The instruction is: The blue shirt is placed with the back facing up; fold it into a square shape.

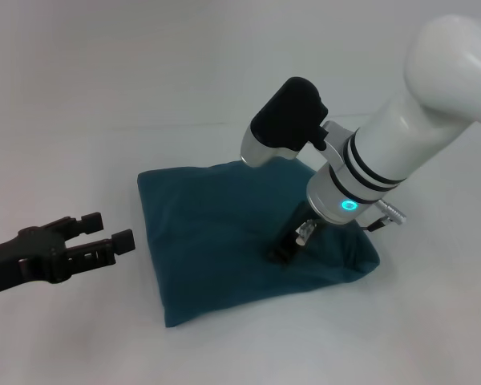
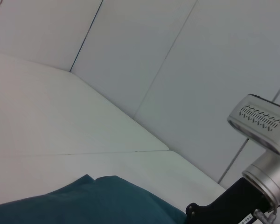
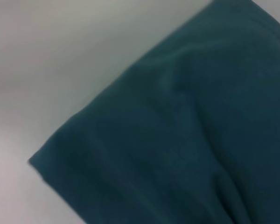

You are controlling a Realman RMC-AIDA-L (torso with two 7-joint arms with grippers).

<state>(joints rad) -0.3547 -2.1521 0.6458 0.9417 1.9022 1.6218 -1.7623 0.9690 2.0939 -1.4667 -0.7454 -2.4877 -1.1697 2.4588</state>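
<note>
Nearest to us, on the left, our left gripper hangs just off the left edge of the blue shirt, its two fingers spread wide with nothing between them, pointing right toward the cloth but not touching it.

The blue shirt lies on the white table at the middle of our work area, already folded into a compact, roughly square bundle. It sits rotated: one corner points toward us at the near side, another to the right, so its edges run slightly askew. No side looks clearly longer than the other, so we cannot name a long axis with confidence; at most the bundle seems slightly stretched from far-left to near-right.

Our right gripper is down on the shirt's right half, its tip pressed onto the fabric. Its fingers are shut, but we cannot tell whether they are pinched on a layer. The right wrist view shows only one corner of the folded cloth against the table.

The risk we judge from here: if that gripper lifts while cloth is caught in it, the top layer would come up and open the fold. A sideways drag would skew the square or bunch the puffy right corner. If our left gripper moved in, it could push the left edge.
</note>
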